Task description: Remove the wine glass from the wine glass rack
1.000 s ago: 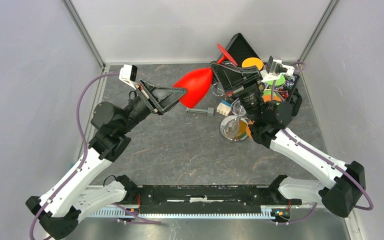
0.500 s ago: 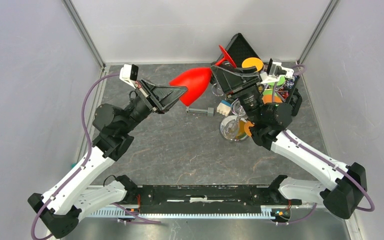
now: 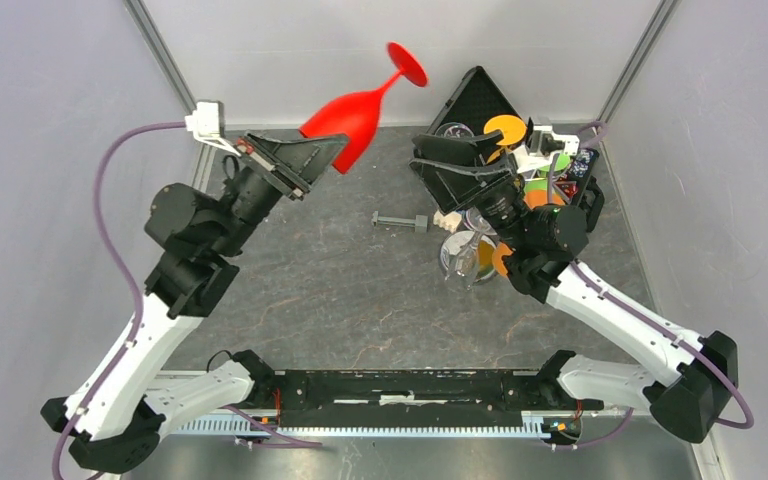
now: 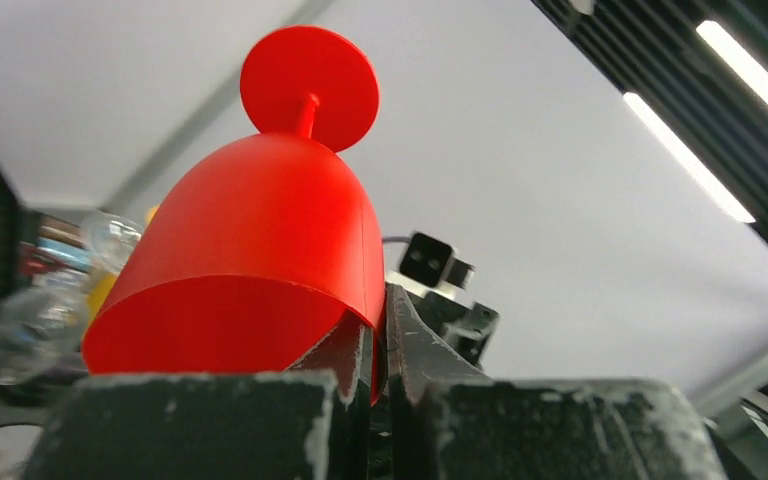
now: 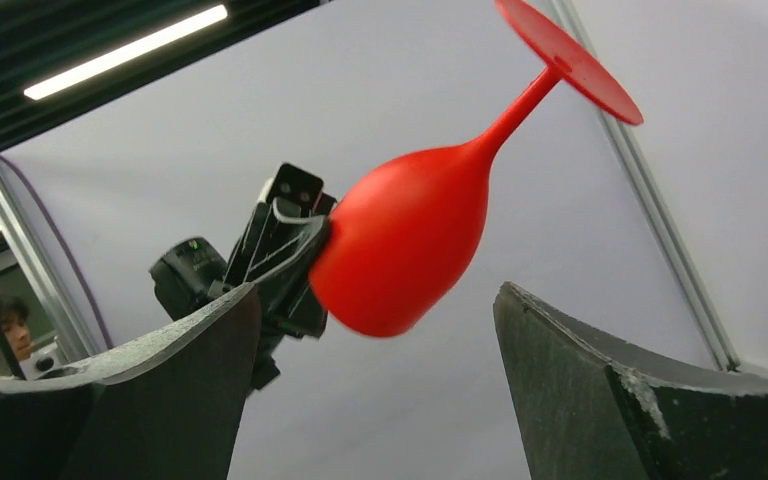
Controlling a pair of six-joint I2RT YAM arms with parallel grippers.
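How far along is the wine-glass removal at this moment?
Done: the red wine glass is off the wine glass rack, held in the air well apart from it, tilted foot-up. In hand: the left gripper is clamped on its rim, while the right gripper is open near the rack. Left: probably only setting the glass down, if that is required.

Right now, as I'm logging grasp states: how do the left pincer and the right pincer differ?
The left pincer is shut on the bowl wall of the red wine glass; the right pincer is open and empty. The left pincer is over the table's back left, the right pincer over its back right. Both are black, and they face each other.
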